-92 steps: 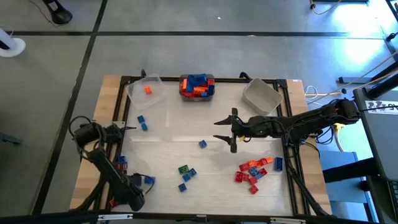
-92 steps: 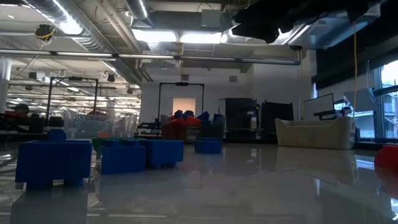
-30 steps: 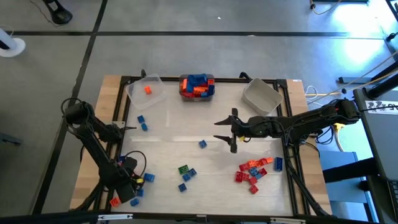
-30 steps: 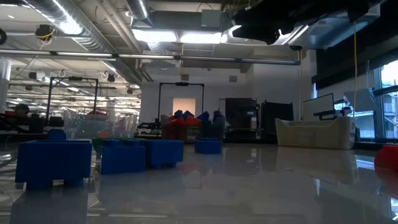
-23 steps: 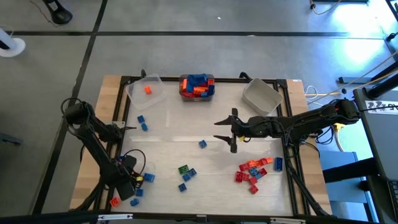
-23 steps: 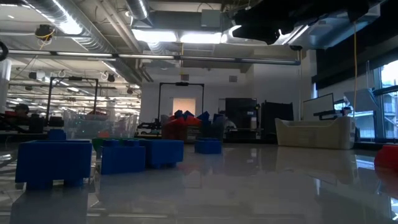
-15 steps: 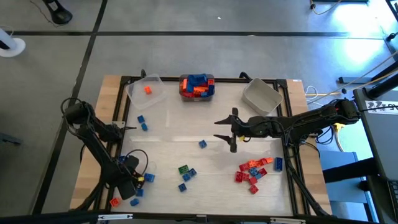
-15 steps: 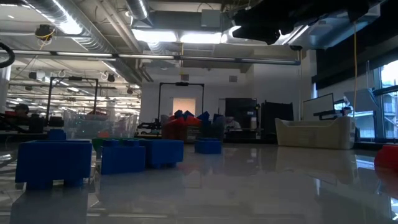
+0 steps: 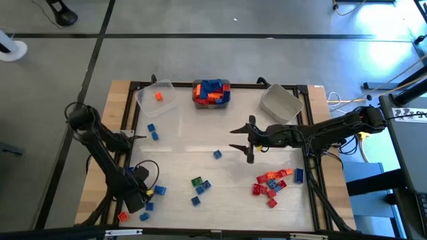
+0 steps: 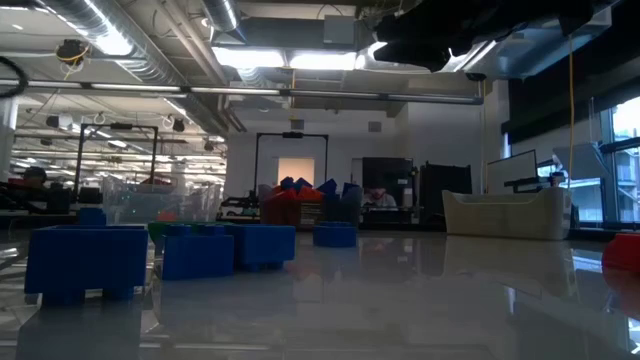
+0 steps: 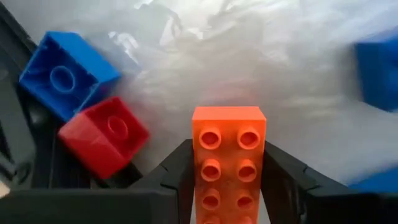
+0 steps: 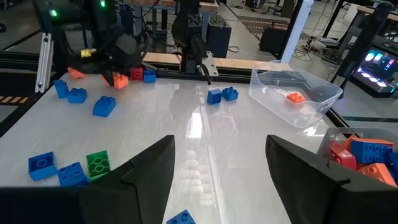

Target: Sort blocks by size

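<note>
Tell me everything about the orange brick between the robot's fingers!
The orange brick is a long, shiny plastic block with two rows of round studs on top; eight studs show, the last two only in part, and its near end runs out of the picture. It sits lengthwise between the two dark fingers of the left claw, which press against its long sides. It is over the white table, at the near left corner. A red brick and a blue brick lie close beside it, not touching it.

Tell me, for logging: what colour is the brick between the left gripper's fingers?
Orange; clearest in the left wrist view.
</note>
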### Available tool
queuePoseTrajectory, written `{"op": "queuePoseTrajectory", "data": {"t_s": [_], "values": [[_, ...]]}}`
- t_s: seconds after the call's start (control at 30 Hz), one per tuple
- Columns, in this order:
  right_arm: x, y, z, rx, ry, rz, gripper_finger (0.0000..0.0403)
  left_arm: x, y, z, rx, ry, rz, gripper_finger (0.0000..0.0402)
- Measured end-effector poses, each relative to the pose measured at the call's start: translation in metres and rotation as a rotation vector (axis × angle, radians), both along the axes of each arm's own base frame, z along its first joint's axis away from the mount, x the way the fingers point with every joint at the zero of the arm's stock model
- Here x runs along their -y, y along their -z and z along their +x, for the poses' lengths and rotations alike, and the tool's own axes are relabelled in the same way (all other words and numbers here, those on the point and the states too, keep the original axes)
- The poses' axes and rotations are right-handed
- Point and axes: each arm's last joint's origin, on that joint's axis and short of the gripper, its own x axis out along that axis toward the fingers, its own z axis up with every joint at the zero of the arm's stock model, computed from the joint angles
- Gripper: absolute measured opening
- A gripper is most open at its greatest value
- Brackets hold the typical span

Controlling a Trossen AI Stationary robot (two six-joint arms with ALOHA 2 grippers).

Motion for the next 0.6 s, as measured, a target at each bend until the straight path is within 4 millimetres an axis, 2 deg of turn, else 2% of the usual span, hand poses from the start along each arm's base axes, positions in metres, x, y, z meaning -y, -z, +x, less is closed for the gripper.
{"op": "queuePoseTrajectory", "data": {"t_s": [0.13,0.33,0.6], "values": [[0.000,0.000,0.000,0.000,0.000,0.000,0.0248,-0.006,-0.021,0.003,0.023,-0.004,0.023,0.0137],[0.000,0.000,0.000,-0.001,0.000,0.000,0.0248,-0.021,-0.056,0.018,0.182,0.016,0.065,0.0130],[0.000,0.000,0.000,-0.001,0.000,0.000,0.0248,-0.055,-0.090,0.054,0.387,0.110,0.175,0.0136]]}}
